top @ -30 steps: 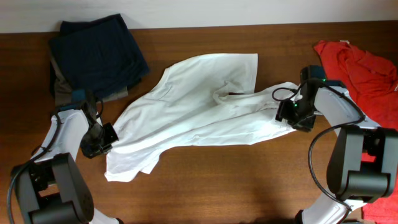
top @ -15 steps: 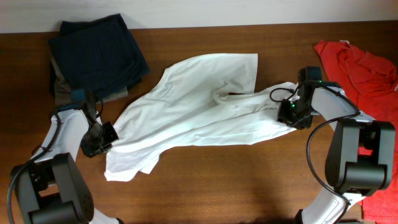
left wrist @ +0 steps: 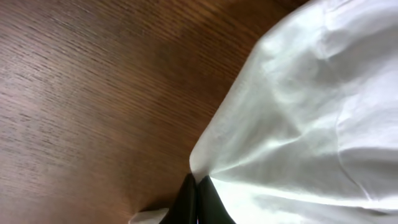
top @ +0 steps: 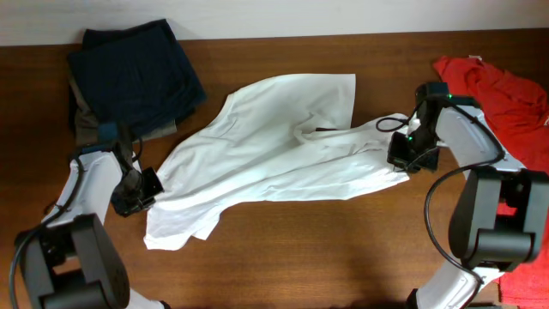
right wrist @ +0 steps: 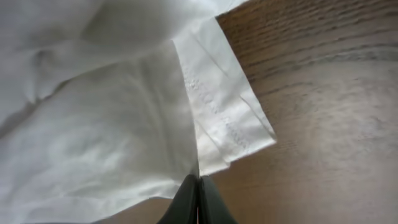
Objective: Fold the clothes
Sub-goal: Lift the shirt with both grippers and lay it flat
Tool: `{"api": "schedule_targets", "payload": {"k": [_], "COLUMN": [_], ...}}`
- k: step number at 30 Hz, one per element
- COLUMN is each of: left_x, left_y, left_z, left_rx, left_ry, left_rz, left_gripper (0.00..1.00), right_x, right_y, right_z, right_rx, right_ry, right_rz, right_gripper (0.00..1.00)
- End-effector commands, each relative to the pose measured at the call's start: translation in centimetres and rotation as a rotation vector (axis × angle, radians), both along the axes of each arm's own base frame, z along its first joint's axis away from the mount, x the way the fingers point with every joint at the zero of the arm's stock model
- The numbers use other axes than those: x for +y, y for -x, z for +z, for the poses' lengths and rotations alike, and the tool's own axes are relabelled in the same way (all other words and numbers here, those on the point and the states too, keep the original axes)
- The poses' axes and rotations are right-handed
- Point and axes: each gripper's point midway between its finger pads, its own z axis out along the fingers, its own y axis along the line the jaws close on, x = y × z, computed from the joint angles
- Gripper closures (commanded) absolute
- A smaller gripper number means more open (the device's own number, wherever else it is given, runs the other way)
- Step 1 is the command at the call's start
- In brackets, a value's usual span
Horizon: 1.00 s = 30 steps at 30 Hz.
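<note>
Thin, creased white T-shirt (top: 266, 159) is clamped at opposite ends by left gripper (left wrist: 194, 186) and right gripper (right wrist: 198, 183), stitched hem (right wrist: 227, 124) just beyond the latter.

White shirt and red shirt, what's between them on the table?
The right arm, its tool shut on the white shirt, over bare table; seen overhead.

One white T-shirt (top: 274, 146), one red shirt (top: 502, 94), two folded garments (top: 133, 73).
</note>
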Motion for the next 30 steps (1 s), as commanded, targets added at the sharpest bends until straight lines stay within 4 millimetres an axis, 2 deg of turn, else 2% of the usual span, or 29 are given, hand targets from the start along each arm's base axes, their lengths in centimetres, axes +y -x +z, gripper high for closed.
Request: {"api": "schedule_targets", "payload": {"k": [1,3,5,6,7,8,10,11,13,14,15,17,18,20,21,22,23,24,26,27,28,29,30], "left_x": [0.0,-0.1,-0.3,-0.3,-0.5,-0.6,-1.3,-2.1,-3.9,-4.1,-3.8,-5.8,-7.0,-12.0,-13.3,-13.3,-12.8,-12.0,-10.4,-9.9,-10.0,-10.3,-10.8], "left_y": [-1.2,-1.0,-0.1,0.1,0.8,1.4,2.9,3.5,4.4,4.0,2.7,-2.1,-4.9,-14.5,-17.2,-19.3,-19.9,-19.1,-15.3,-14.0,-13.9,-15.1,-17.6], "left_z": [5.4,11.3,18.1,20.2,24.1,27.0,31.7,33.4,35.2,35.0,34.1,32.4,31.6,29.2,29.9,32.7,35.5,43.9,53.7,56.0,55.8,53.9,49.5], "left_rx": [-0.163,-0.3,-0.463,-0.511,-0.593,-0.644,-0.722,-0.756,-0.8,-0.794,-0.757,-0.742,-0.754,-0.848,-0.912,-0.996,-1.062,-1.266,-1.518,-1.58,-1.575,-1.518,-1.393], "left_ry": [-0.011,-0.04,-0.074,-0.085,-0.102,-0.113,-0.117,-0.098,-0.03,-0.016,-0.005,0.151,0.21,0.243,0.224,0.149,0.095,0.027,-0.065,-0.092,-0.09,-0.067,-0.024], "left_rz": [0.016,0.014,0.012,0.012,0.01,0.009,-0.027,-0.061,-0.128,-0.139,-0.136,-0.25,-0.318,-0.5,-0.537,-0.541,-0.535,-0.533,-0.517,-0.511,-0.511,-0.515,-0.518], "left_gripper": [1.0,1.0,1.0,1.0,1.0,1.0,1.0,1.0,1.0,1.0,1.0,1.0,1.0,1.0,1.0,1.0,1.0,1.0,1.0,1.0,1.0,1.0,1.0], "right_x": [-0.2,0.8,1.1,1.2,1.1,1.1,0.6,0.5,0.5,0.4,0.3,-0.1,-0.3,-0.7,-1.1,-1.9,-3.1,-6.2,-9.3,-9.6,-9.6,-9.7,-9.3], "right_y": [-1.0,0.0,2.2,2.9,3.9,4.8,6.9,7.9,9.1,9.6,9.2,5.8,2.5,-5.5,-7.2,-7.7,-7.4,-4.7,0.2,1.4,1.6,1.3,0.4], "right_z": [6.5,12.7,17.8,19.6,22.8,25.5,30.0,31.5,34.8,35.6,35.4,34.4,33.4,30.6,30.7,32.5,35.4,42.1,48.3,48.7,48.3,47.2,45.0], "right_rx": [-0.16,-0.317,-0.413,-0.436,-0.471,-0.499,-0.553,-0.569,-0.676,-0.707,-0.697,-0.684,-0.682,-0.704,-0.72,-0.77,-0.848,-1.024,-1.204,-1.219,-1.204,-1.164,-1.084], "right_ry": [0.021,-0.017,-0.008,-0.003,0.013,0.03,0.079,0.097,0.119,0.129,0.128,0.125,0.118,0.087,0.087,0.095,0.119,0.176,0.224,0.2,0.181,0.172,0.149], "right_rz": [-0.018,-0.011,-0.006,0.001,0.003,0.02,0.018,0.014,0.009,0.003,0.004,0.004,0.006,0.017,0.012,-0.005,-0.032,-0.107,-0.187,-0.195,-0.195,-0.183,-0.149], "right_gripper": [0.96,0.96,0.96,0.96,0.96,0.96,0.96,0.96,0.96,0.96,0.96,0.96,0.96,0.96,0.96,0.96,0.96,0.96,0.96,0.96,0.96,0.96,0.96]}}
